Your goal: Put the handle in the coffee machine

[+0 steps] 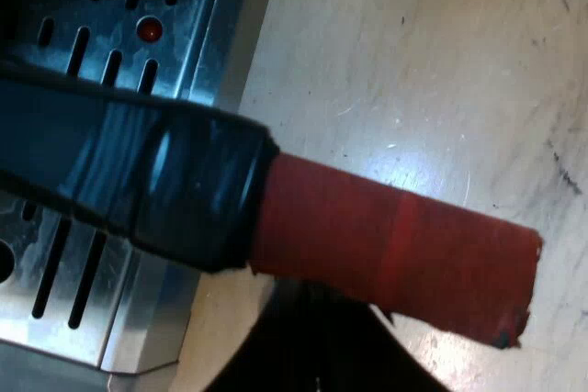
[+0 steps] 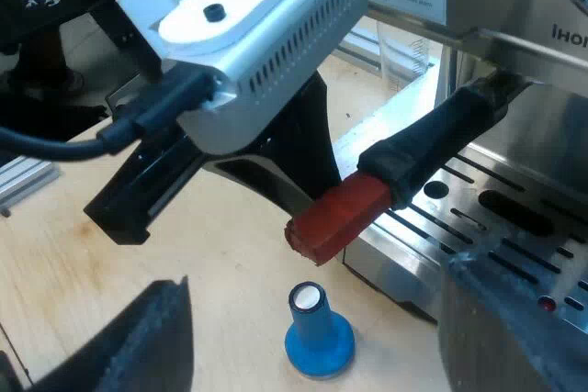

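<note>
Handle (image 2: 432, 149) looks seated in the espresso machine (image 2: 551, 135), perhaps not yet locked; left end effector (image 2: 299, 181) beside it, grip cannot be told; right end effector (image 2: 317, 277) wide, empty.

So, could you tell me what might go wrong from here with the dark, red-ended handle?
The dark handle with the red end reaches the steel espresso machine's front, but whether it is locked is unclear; released early, it could drop onto the slotted metal drip tray. The blue round tamper stands below the red end; the left gripper could knock it over.
</note>
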